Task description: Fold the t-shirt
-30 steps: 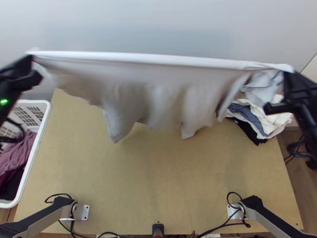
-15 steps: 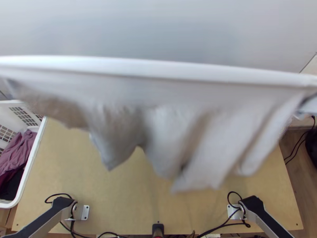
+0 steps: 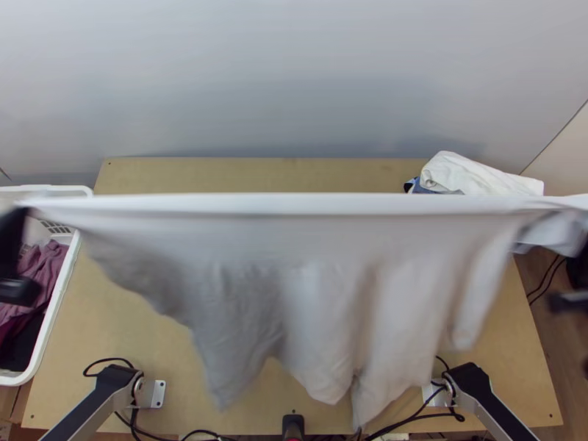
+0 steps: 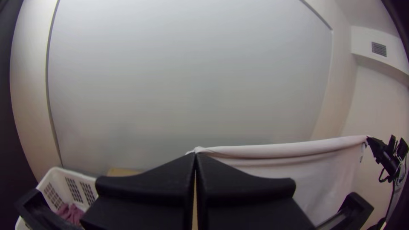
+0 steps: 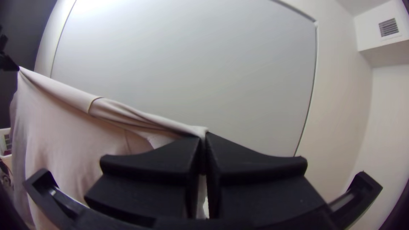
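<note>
The pale grey t-shirt [image 3: 309, 250] hangs stretched in the air over the table, its upper edge taut and its lower part in loose folds. At the top view's left edge stands my left gripper [image 3: 16, 213], and at the right edge my right gripper [image 3: 581, 213]. In the left wrist view my left gripper [image 4: 195, 156] is shut on one end of the upper edge of the shirt [image 4: 272, 151]. My right gripper [image 5: 203, 135] is shut on the other end of the shirt [image 5: 81, 136] in the right wrist view.
A white basket [image 3: 62, 298] with purple and dark clothes stands at the table's left side. At the back right of the wooden table [image 3: 250, 173] lies a pile of cloths [image 3: 470, 174], white on top. Cables run near both arm bases. Behind the table rises a grey panel [image 3: 294, 73].
The held shirt first came up large and close to the top camera, then its upper edge moved down the picture toward the near side. Both grippers stayed far apart, still holding it.
</note>
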Controlling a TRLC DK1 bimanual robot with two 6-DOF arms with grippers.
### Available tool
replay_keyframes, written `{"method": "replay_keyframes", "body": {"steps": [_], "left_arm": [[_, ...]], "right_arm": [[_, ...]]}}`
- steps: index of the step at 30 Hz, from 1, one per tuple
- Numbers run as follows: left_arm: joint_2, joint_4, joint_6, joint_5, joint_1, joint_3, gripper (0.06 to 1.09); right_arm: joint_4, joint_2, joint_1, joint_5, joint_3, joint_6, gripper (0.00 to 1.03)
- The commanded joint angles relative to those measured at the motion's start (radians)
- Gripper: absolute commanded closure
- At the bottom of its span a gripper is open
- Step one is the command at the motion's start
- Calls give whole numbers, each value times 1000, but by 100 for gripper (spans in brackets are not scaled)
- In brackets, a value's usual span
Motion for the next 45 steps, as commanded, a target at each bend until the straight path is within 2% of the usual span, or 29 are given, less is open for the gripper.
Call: {"method": "replay_keyframes", "body": {"steps": [1, 5, 10, 15, 21, 30, 38, 45], "left_arm": [[-125, -29, 2, 82, -18, -408, 105], [-208, 131, 37, 79, -10, -659, 105], [-168, 350, 37, 81, 67, -805, 105], [-67, 591, 40, 82, 146, -928, 105], [124, 859, 39, 67, 165, -1021, 105], [496, 1114, 14, 35, 162, -932, 105], [783, 1206, 3, 12, 165, -774, 105], [947, 1238, 3, -5, 169, -662, 105]], "right_arm": [[41, -45, 39, -14, -352, 67, 100], [181, -22, 41, -22, -538, 67, 100], [357, 112, 25, -35, -641, 113, 100], [527, 328, -32, -83, -631, 153, 100], [630, 622, -85, -98, -519, 220, 100], [644, 1009, -113, -106, -291, 296, 100], [644, 1233, -119, -106, -105, 351, 100], [644, 1379, -120, -104, 24, 388, 100]]}}
